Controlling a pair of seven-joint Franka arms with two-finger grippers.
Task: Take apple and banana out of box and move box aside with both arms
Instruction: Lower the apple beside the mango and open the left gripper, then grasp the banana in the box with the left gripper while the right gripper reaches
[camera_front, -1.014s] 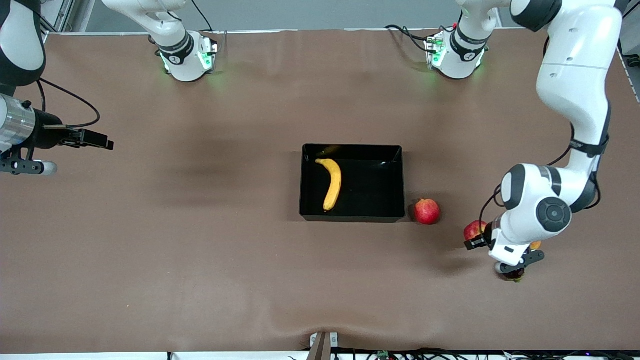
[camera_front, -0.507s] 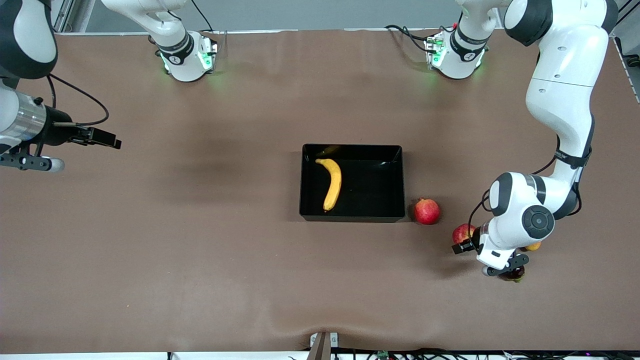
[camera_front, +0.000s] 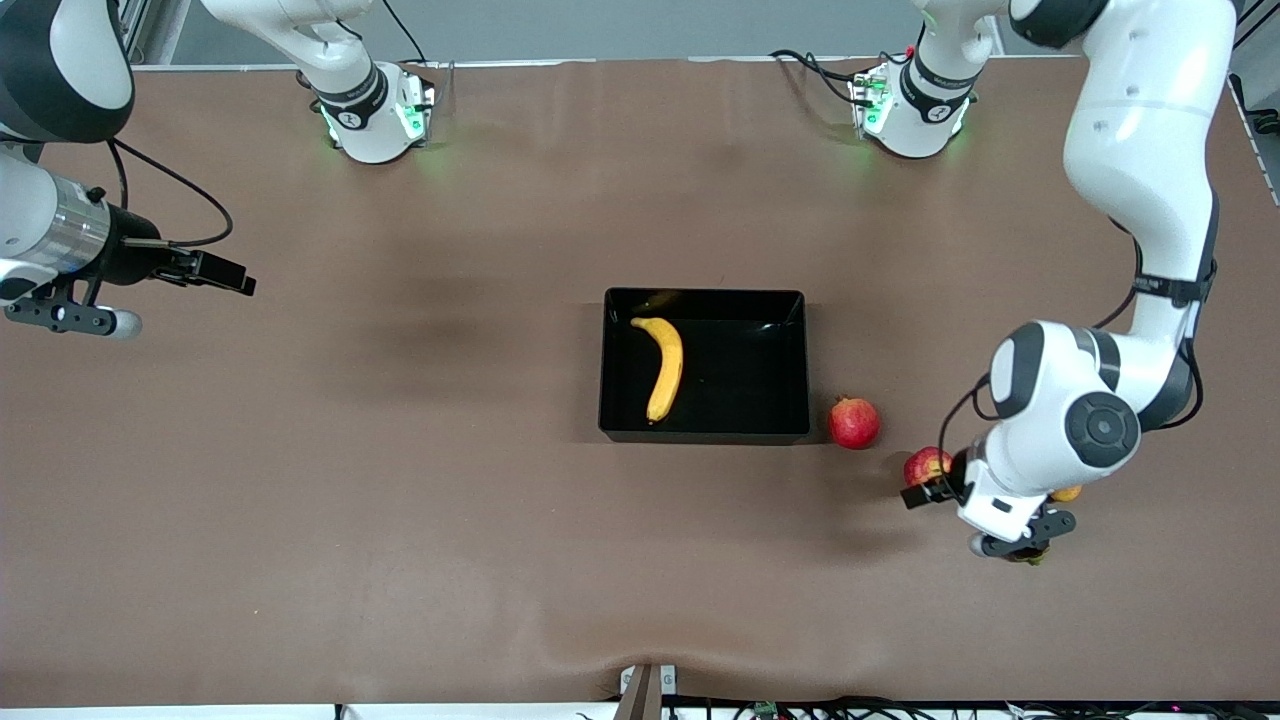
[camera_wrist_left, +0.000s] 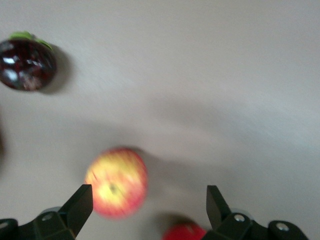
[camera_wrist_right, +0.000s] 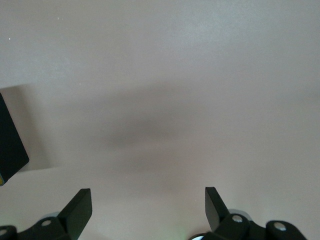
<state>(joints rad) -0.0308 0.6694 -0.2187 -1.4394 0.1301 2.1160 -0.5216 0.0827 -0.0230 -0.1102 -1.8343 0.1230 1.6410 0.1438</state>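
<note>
Front view shows the black tray (camera_front: 704, 364) in the middle of the table (camera_front: 400, 520), with the banana (camera_front: 663, 366) lying inside it along the wall toward the right arm's end. The rest of the tray floor is bare glossy black.

The apple (camera_front: 924, 466), red with yellow patches, sits on the tabletop toward the left arm's end, nearer to the front camera than the tray and well apart from it. Between the two, just beside the tray's near corner on that side, rests the pomegranate (camera_front: 853, 422).

The left gripper (camera_front: 985, 515) hangs low over the table just beside the apple, in the part of the tabletop toward the left arm's end and the near edge. In the left wrist view its two black fingers (camera_wrist_left: 80, 207) stand spread wide, holding nothing, with the apple (camera_wrist_left: 117, 182) showing on the table next to one fingertip. A dark purple round fruit with a green cap (camera_wrist_left: 27, 64) lies on the table a little apart from the apple.

The right gripper (camera_front: 215, 270) waits above bare tabletop near the right arm's end, well away from the tray. The right wrist view shows its fingers (camera_wrist_right: 80, 206) parted and empty over plain brown surface, with a corner of the tray (camera_wrist_right: 11, 145) at the picture's edge.
</note>
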